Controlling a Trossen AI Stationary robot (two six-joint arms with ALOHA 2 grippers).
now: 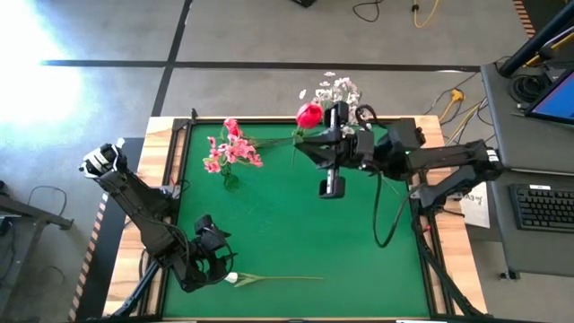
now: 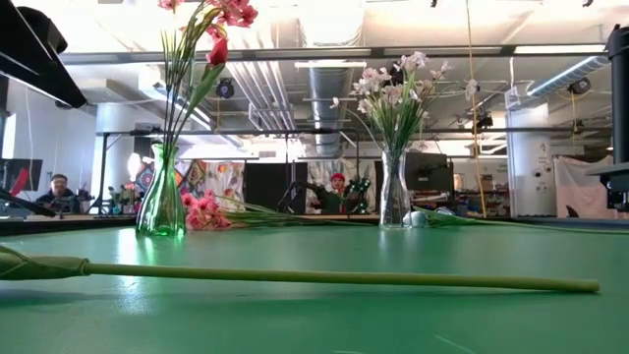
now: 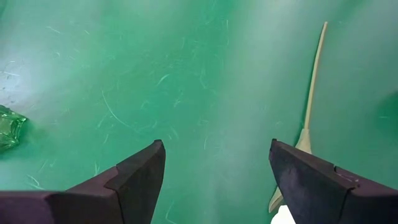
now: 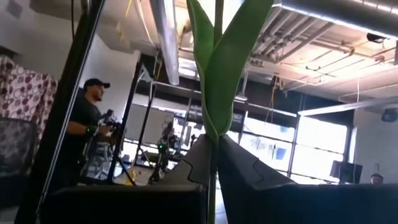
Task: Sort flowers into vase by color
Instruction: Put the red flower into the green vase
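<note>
Gripping a red tulip [image 1: 309,114] by its stem, the right gripper [image 1: 316,141] hung over the desk's [image 1: 296,233] far edge, beside the white-spray vase [image 2: 395,194]. The left gripper [image 1: 218,261] hovered with jaws spread at the near left corner over a white bud [image 1: 231,279], its stem running along the near edge; mid-desk lay bare, and no writing was readable.

A black keyboard [image 1: 544,207] lies on the grey desk [image 1: 525,135] at the right edge of the high view, with a laptop [image 1: 554,97] just above it near the upper right corner, and a yellow cable [image 1: 428,13] curls on the concrete floor along the top edge, right of centre. In the low view, a person in a red cap [image 2: 337,190] shows at mid-frame in the room behind the table and another person [image 2: 60,191] sits at the far left edge. In the right wrist view, a person in a dark cap [image 4: 92,124] stands at left of centre beside a dark slanting pole [image 4: 68,99], with bright windows [image 4: 323,152] at the lower right.
</note>
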